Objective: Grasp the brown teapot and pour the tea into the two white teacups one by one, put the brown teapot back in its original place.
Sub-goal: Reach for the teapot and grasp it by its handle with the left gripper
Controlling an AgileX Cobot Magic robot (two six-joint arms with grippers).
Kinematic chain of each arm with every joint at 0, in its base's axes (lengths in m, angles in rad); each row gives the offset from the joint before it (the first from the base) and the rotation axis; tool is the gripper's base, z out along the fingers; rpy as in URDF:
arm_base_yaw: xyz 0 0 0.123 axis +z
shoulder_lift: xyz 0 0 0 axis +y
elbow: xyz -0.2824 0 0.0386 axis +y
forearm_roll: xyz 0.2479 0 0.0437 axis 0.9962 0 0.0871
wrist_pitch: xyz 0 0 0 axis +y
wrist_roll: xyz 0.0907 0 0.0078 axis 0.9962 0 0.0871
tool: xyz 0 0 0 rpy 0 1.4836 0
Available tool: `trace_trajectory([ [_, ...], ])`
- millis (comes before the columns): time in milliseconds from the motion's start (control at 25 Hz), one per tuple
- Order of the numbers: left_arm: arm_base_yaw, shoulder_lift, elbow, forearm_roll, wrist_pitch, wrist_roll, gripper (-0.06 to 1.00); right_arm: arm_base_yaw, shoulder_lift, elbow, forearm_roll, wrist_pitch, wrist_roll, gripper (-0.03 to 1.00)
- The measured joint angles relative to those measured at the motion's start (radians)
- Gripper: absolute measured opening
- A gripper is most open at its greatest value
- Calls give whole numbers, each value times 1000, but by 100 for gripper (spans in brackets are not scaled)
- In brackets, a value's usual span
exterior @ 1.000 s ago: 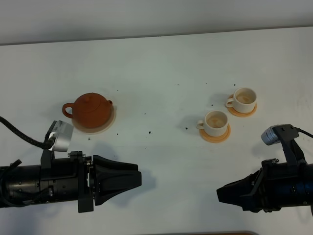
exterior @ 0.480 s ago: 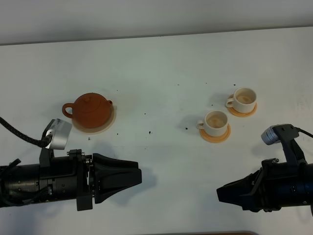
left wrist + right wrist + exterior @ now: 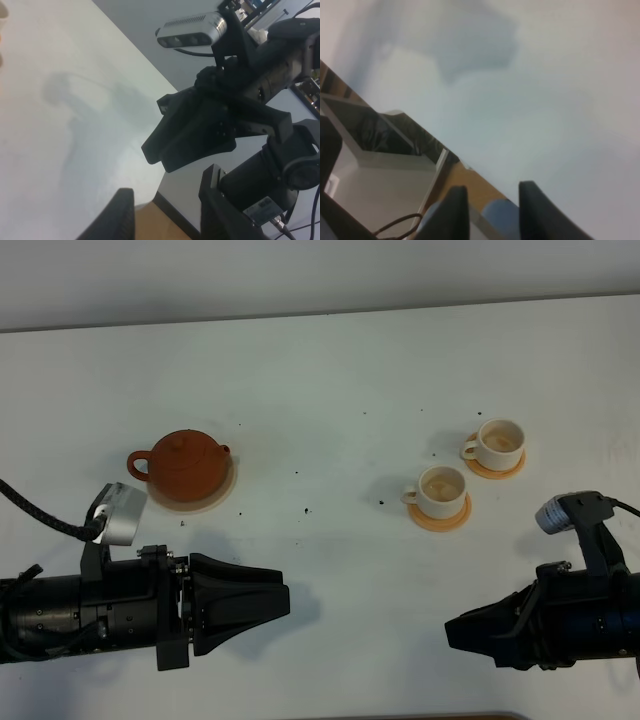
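while both arms are idling along the near edge of the white table (image 3: 330, 370), the brown teapot (image 3: 188, 464) is sitting lid-on upon its cream saucer (image 3: 200, 505) at the far left, with its loop handle pointing left and its spout pointing right. the near teacup (image 3: 442, 488) and the far teacup (image 3: 499, 442) are standing close together on orange coasters (image 3: 440, 523), well apart from the pot on the right. both are showing a tan tint inside, though whether that is tea cannot be told. the left gripper (image 3: 286, 602) is lying near the pot with its jaws spread and gripping nothing. the right gripper (image 3: 450, 635) is likewise resting with jaws parted and empty, near the cups.

the main risk is looking like the grasp itself. the pot is round and smooth, so a pinch off its middle could be squeezing it sideways off the saucer or tipping the loose lid. the handle is facing away from the cups, so any tilt may be needing an awkward wrist turn. over such small, crowded cups, a quick pour could be flooding the coasters or nudging the neighbouring cup.
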Motion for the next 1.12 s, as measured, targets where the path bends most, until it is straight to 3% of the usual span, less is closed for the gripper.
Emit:
trace_trajectory([
  [240, 0, 1, -5, 0, 16, -15, 32, 0, 0, 0, 5, -7, -10, 24],
  [440, 0, 3, -82, 14, 22, -144, 32, 0, 0, 0, 23, -7, -4, 24],
  [960, 0, 6, -366, 275, 7, -513, 32, 0, 0, 0, 60, -8, -2, 24],
  [1120, 0, 6, -461, 370, -68, -638, 32, 1, 0, -18, 99, -95, -25, 24],
])
